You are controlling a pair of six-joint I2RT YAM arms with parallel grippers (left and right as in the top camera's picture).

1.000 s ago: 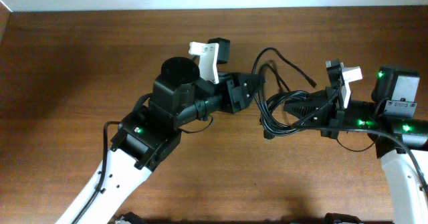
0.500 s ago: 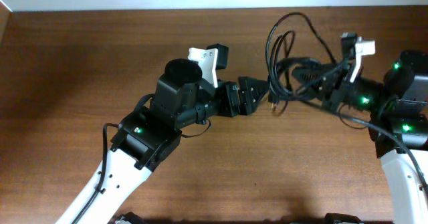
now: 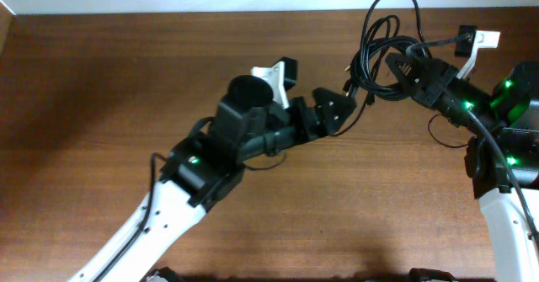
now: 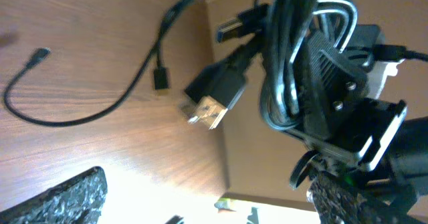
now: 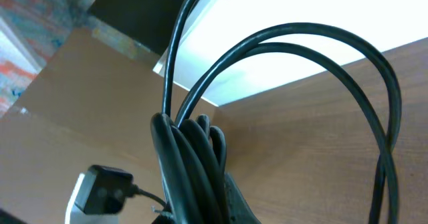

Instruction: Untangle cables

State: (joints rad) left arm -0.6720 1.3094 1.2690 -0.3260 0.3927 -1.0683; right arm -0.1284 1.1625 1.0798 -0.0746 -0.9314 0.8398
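The left wrist view shows a silver USB plug [image 4: 208, 110] dangling from the cable bundle [image 3: 365, 63] clamped in the right gripper [image 3: 392, 66]. The left gripper [image 3: 345, 107] gapes just beside it. The right arm has moved toward the far edge of the table [image 3: 101, 105].

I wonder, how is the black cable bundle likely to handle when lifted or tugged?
Probably floppy: the cable bundle hangs in loose loops from the right gripper. Its USB plug dangles free, so it will likely swing. Seemingly light, as one pinch carries it.
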